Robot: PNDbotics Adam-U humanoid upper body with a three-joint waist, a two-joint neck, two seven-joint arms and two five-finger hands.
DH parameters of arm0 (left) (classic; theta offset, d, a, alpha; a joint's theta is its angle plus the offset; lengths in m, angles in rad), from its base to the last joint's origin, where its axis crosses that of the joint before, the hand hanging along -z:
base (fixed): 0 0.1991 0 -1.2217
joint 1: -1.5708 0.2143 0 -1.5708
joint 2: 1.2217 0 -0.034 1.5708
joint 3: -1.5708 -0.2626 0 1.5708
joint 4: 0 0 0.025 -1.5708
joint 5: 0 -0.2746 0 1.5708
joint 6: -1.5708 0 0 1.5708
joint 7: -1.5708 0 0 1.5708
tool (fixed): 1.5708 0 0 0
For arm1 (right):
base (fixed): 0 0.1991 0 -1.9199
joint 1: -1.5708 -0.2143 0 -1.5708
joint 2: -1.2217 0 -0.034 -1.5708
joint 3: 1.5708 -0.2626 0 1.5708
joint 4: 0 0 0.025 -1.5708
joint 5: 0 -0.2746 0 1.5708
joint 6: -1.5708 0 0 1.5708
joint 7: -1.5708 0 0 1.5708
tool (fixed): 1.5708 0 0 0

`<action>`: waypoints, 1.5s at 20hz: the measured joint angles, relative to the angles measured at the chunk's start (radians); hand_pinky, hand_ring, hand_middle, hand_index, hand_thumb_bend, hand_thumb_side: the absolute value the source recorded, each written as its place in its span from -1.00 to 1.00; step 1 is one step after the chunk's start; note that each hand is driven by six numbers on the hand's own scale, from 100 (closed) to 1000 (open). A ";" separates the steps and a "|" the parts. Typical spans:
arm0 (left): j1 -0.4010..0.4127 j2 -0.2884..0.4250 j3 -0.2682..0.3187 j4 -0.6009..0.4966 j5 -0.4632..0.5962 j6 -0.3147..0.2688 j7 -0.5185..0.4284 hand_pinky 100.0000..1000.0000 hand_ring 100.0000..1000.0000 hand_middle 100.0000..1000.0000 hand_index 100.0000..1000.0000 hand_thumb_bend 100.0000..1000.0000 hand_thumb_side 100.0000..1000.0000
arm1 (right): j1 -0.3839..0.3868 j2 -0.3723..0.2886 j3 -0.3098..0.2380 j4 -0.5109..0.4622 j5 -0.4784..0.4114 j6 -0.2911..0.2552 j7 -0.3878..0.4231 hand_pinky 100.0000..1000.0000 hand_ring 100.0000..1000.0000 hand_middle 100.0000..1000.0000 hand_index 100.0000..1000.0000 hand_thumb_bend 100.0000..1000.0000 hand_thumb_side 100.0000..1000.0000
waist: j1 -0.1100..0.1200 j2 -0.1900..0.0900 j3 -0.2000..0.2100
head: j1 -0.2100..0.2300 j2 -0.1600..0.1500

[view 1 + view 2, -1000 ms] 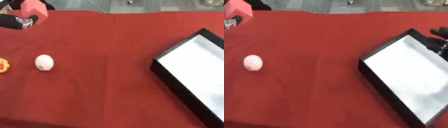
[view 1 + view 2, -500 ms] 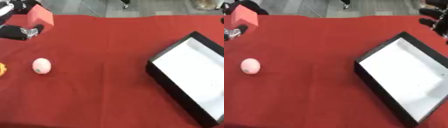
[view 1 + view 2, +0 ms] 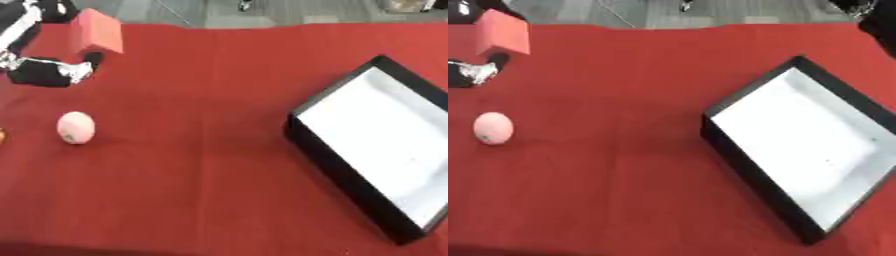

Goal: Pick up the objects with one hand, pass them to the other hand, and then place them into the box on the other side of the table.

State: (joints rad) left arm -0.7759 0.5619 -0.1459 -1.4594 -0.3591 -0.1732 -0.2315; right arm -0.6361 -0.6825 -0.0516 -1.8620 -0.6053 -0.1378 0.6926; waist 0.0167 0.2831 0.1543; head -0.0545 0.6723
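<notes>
The left hand [image 3: 48,70] pinches a pink block [image 3: 98,31] aloft; a pale egg [image 3: 76,127] lies just below it, the black box [image 3: 798,145] well right.

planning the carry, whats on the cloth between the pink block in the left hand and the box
Nothing: in the left eye view, only bare red cloth lies between the pink block in the left hand and the box. The pale egg-shaped object lies below that line.

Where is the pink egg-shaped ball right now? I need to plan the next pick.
The pink ball lies on the red cloth at the left side, below the left hand holding the pink block, far from the box.
</notes>
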 measured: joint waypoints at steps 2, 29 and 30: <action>0.006 -0.024 -0.003 -0.007 -0.017 -0.014 0.016 0.95 0.56 0.24 0.15 -1.00 -0.80 | -0.033 0.015 0.028 0.013 0.019 -0.008 0.020 1.00 1.00 1.00 1.00 -1.00 -0.29 | 0.000 0.000 0.001 | -0.002 0.003; 0.043 -0.243 -0.061 -0.071 -0.104 -0.088 0.124 0.90 0.43 0.09 0.12 -1.00 -0.58 | -0.268 0.208 0.271 0.220 0.321 -0.162 0.183 1.00 1.00 1.00 1.00 -1.00 -0.82 | -0.041 -0.001 0.047 | -0.053 0.003; 0.040 -0.252 -0.062 -0.071 -0.104 -0.088 0.124 0.90 0.43 0.09 0.12 -1.00 -0.57 | -0.275 0.213 0.277 0.235 0.337 -0.169 0.178 1.00 1.00 1.00 1.00 -1.00 -0.84 | -0.043 -0.001 0.050 | -0.055 0.003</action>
State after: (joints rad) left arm -0.7363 0.3104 -0.2077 -1.5305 -0.4633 -0.2615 -0.1072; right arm -0.9114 -0.4695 0.2251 -1.6267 -0.2679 -0.3072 0.8709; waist -0.0265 0.2821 0.2043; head -0.1094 0.6750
